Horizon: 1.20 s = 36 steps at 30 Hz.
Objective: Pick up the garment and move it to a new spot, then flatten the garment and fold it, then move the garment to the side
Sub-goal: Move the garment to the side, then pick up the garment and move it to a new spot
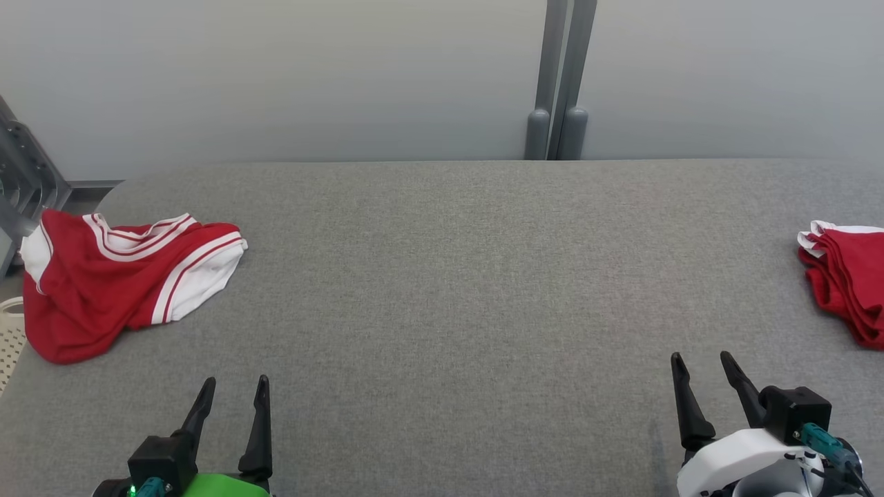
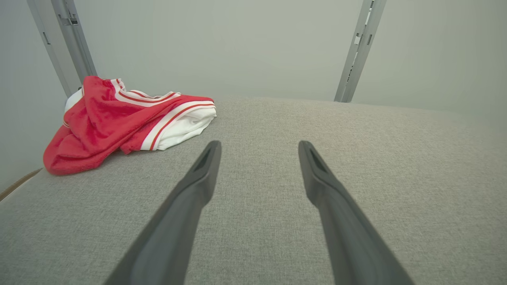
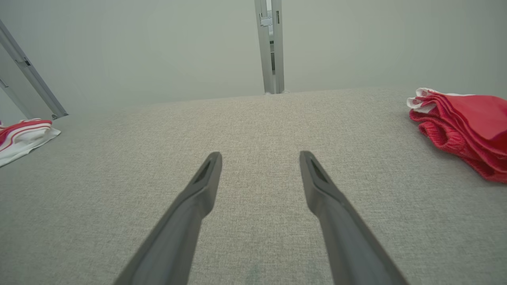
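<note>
Fabric in grey is stretched over the worktop (image 1: 442,276). A crumpled red and white garment (image 1: 103,290) is seen at its left edge, towards the far corner. A folded red pile (image 1: 849,290) is laid at the right edge. The left claw (image 1: 236,379) and the right claw (image 1: 701,355) are held released near the front edge, fingers spread and nothing gripped. Both are kept well apart from the garment.

Fingers (image 1: 260,421) are dark and tapered; left wrist shell (image 1: 221,486) green, right wrist shell (image 1: 732,452) white.
</note>
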Available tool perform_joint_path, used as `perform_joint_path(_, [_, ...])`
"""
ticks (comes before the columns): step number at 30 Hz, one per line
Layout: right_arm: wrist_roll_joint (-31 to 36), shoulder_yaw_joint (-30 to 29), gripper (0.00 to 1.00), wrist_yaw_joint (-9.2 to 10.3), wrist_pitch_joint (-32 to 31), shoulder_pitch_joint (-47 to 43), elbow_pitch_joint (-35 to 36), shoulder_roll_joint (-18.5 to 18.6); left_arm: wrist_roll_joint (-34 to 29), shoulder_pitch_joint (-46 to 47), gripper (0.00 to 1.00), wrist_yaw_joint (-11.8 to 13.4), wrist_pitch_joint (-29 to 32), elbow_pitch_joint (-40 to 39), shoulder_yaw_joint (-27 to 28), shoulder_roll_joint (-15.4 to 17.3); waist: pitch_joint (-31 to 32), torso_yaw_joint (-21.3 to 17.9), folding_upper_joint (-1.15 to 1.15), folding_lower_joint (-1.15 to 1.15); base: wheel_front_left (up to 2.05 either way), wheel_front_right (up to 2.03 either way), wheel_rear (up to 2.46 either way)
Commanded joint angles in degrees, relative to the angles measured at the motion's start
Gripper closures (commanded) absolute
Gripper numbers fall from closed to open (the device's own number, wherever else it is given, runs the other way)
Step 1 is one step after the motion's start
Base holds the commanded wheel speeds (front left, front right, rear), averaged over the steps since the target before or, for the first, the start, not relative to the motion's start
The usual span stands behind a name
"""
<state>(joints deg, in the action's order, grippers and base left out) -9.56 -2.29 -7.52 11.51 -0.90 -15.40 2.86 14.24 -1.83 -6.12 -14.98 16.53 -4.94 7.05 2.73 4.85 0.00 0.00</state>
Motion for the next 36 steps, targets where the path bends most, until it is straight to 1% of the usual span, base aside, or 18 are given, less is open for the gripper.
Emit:
perform_joint_path(1, [-0.19, 0.23, 0.0, 0.05, 0.04, 0.06, -0.25, 0.08, -0.46, 0.08, 0.0, -0.35, -0.26, 0.04, 0.32, -0.1, -0.05, 0.06, 0.0, 0.0, 0.0, 0.0, 0.0])
perform_joint_path(10, [0.02, 0.17, 0.0, 0.05, 0.18, 0.24, -0.69, 0.07, -1.25, 0.38, 0.0, -0.85, -0.26, 0.2, 1.06, -0.6, -0.39, 0.7, 0.0, 0.0, 0.0, 0.0, 0.0])
perform_joint_path(16, [0.31, -0.43, 0.0, 0.05, -0.04, -0.35, -0.37, 0.06, -1.85, 0.56, 0.0, -1.02, -0.21, -0.06, 1.35, -0.69, -0.64, 2.9, 0.0, 0.0, 0.0, 0.0, 0.0])
perform_joint_path(23, [-0.59, 0.24, 0.0, 0.05, -0.01, -0.78, -0.62, 0.07, -2.38, 0.24, 0.0, -1.23, -0.21, 0.15, 1.73, -0.3, -0.53, 8.31, 0.0, 0.0, 0.0, 0.0, 0.0])
perform_joint_path(27, [-1.04, 0.89, 0.0, 0.05, 0.02, -0.82, -0.87, 0.07, -2.42, -0.16, 0.0, -1.32, -0.21, 0.21, 1.82, 0.12, -0.33, 12.23, 0.0, 0.0, 0.0, 0.0, 0.0])
perform_joint_path(28, [-1.26, 1.34, 0.0, 0.05, 0.1, -0.78, -0.99, 0.06, -2.49, -0.4, 0.0, -1.25, -0.22, 0.1, 1.81, 0.2, -0.24, 14.19, 0.0, 0.0, 0.0, 0.0, 0.0])
perform_joint_path(29, [-1.26, 1.34, 0.0, 0.05, 0.1, -0.78, -0.99, 0.06, -2.49, -0.4, 0.0, -1.25, -0.22, 0.1, 1.81, 0.2, -0.24, 14.19, 0.0, 0.0, 0.0, 0.0, 0.0])
perform_joint_path(36, [-1.86, 3.17, 0.0, 0.05, 0.55, -0.16, -1.42, 0.08, -2.77, -1.43, 0.0, -1.22, -0.22, -0.37, 1.99, 0.47, -0.23, 20.34, 0.0, 0.0, 0.0, 0.0, 0.0])
